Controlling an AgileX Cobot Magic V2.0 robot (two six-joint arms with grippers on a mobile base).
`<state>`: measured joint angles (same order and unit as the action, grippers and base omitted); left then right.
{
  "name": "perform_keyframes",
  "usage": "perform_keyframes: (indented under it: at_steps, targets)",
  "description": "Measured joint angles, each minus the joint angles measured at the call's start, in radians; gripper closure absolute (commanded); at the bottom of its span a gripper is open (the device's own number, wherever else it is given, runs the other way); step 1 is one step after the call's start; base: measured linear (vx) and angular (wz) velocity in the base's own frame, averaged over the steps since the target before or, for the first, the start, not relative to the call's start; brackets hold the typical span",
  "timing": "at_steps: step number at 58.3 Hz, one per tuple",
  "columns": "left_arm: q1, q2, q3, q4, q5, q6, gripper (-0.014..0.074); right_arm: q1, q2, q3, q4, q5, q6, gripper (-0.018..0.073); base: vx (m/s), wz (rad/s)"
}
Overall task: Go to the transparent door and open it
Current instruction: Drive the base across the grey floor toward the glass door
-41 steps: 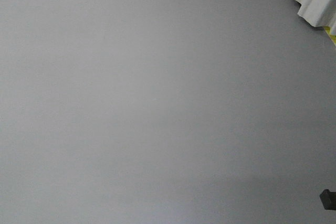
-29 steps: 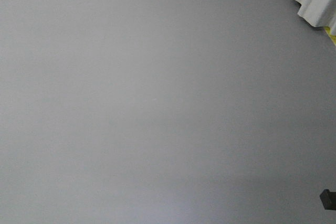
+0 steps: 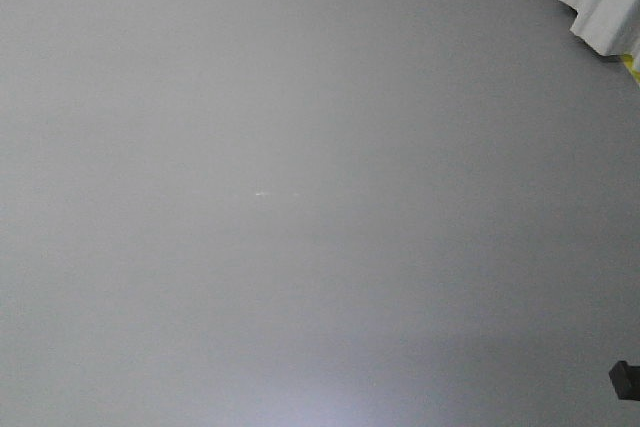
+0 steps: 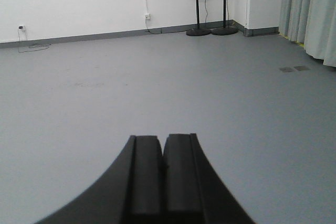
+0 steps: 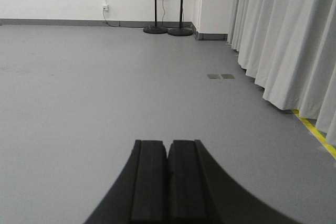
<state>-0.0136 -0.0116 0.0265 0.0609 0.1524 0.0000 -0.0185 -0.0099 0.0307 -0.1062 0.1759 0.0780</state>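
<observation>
Approach stage is judged in hand; the transparent door is not seen. Left tool [image 4: 163,153] and right tool [image 5: 168,156] are closed, empty. The door must next be located.

Front view: I get flat, dim, grainy picture of smooth grey floor [image 3: 300,147]. Pale glow at bottom centre, tiny bright fleck mid-frame. Wrist views brighter, light even and diffuse. White back wall [image 4: 79,3] slightly washed out. Black left gripper [image 4: 163,139] and black right gripper [image 5: 168,143] close to lens, soft-edged, near-featureless dark.
</observation>
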Motion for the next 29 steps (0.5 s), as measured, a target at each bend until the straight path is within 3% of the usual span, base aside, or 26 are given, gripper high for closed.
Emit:
perform_keyframes:
  at_steps: [29]
  targets:
    - [0.0, 0.0, 0.0, 0.0, 0.0, 0.0, 0.0602, 0.0, 0.0, 0.0, 0.0, 0.0, 0.0, 0.0567, 0.32, 0.03]
